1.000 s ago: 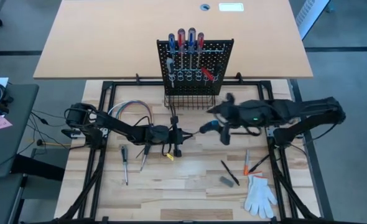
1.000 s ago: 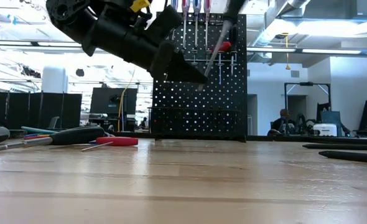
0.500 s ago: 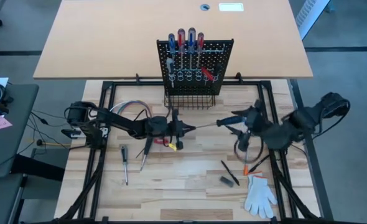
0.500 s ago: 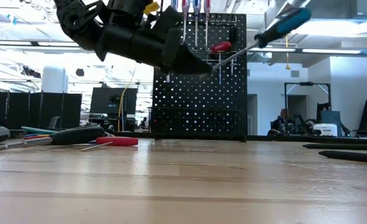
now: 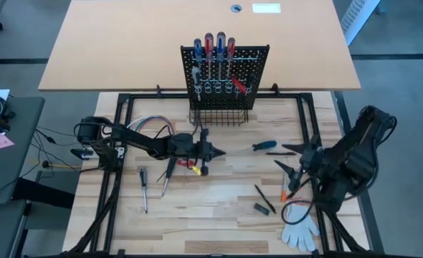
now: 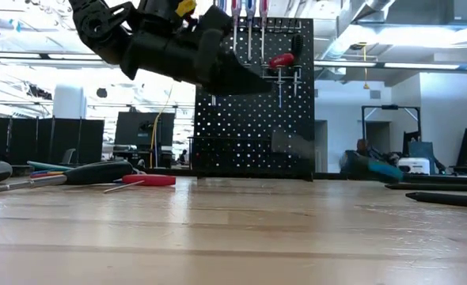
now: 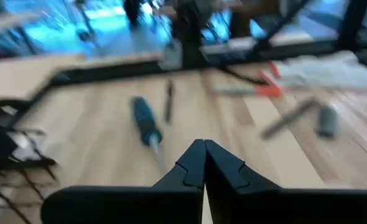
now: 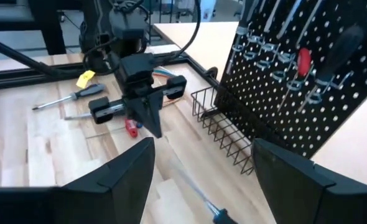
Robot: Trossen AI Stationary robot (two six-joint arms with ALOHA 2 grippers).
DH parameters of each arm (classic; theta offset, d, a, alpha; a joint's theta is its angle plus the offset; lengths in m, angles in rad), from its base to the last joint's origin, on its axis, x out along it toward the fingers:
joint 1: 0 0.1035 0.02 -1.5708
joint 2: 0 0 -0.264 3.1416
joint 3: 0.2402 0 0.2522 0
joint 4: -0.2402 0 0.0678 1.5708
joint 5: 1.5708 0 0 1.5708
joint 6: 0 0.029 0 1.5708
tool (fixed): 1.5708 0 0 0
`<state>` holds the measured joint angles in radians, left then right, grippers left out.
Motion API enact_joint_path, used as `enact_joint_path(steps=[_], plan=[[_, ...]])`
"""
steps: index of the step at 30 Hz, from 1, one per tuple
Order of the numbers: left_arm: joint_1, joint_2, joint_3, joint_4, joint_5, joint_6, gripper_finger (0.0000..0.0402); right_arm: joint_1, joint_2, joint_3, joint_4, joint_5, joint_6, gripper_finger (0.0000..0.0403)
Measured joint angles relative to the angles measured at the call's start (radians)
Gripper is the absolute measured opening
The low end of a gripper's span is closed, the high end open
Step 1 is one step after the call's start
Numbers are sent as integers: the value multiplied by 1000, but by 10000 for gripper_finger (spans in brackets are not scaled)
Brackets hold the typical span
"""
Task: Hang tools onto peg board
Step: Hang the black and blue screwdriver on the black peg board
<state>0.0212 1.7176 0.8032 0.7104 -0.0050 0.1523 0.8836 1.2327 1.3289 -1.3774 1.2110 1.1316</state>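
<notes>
The black peg board (image 5: 226,72) stands upright at the table's far side. Several screwdrivers (image 5: 214,45) hang in it, along with a red-handled one (image 5: 238,84). A teal-handled screwdriver (image 5: 263,145) is down at the table between my grippers, with its shaft (image 7: 155,149) pointing at my left gripper. My left gripper (image 5: 215,151) hangs above the table, shut on nothing (image 7: 203,146), clear of the shaft. My right gripper (image 5: 289,159) stands open near the right side. It is empty, and its fingers (image 8: 137,168) are spread wide.
A wire basket (image 5: 219,115) sits at the board's foot. Loose screwdrivers (image 5: 143,183) and a red tool (image 5: 190,165) lie at the left, beside coloured wires (image 5: 150,125). Dark and orange tools (image 5: 264,199) and a white glove (image 5: 299,226) lie at the near right.
My right gripper, open throughout, has swung away from the teal screwdriver toward the table's right and near edges, turning as it went. The screwdriver stuck up from my left gripper's tips half a second ago; it has since fallen to the table. My left gripper has rolled slightly.
</notes>
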Motion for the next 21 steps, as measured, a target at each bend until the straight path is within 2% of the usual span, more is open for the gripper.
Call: enact_joint_path(steps=[3, 7, 10, 13, 16, 21], plan=[[1, 0, 0, -52, -1, -21, 2, 7, 26, -43, -2, -13, 59, 276], [2, 6, 55, -188, -78, -24, 1, -29, 31, -131, 6, -158, 159, 276], [0, 52, 122, -299, -157, -3, 1, -59, 31, -208, 18, -214, 233, 276], [0, 139, 188, -339, -162, 8, 6, -79, 29, -264, 37, -230, 281, 276], [0, 229, 257, -374, -182, 13, 34, -90, 31, -301, 65, -233, 294, 276], [4, 335, 355, -453, -244, -39, 103, -101, 31, -343, 130, -233, 286, 276]])
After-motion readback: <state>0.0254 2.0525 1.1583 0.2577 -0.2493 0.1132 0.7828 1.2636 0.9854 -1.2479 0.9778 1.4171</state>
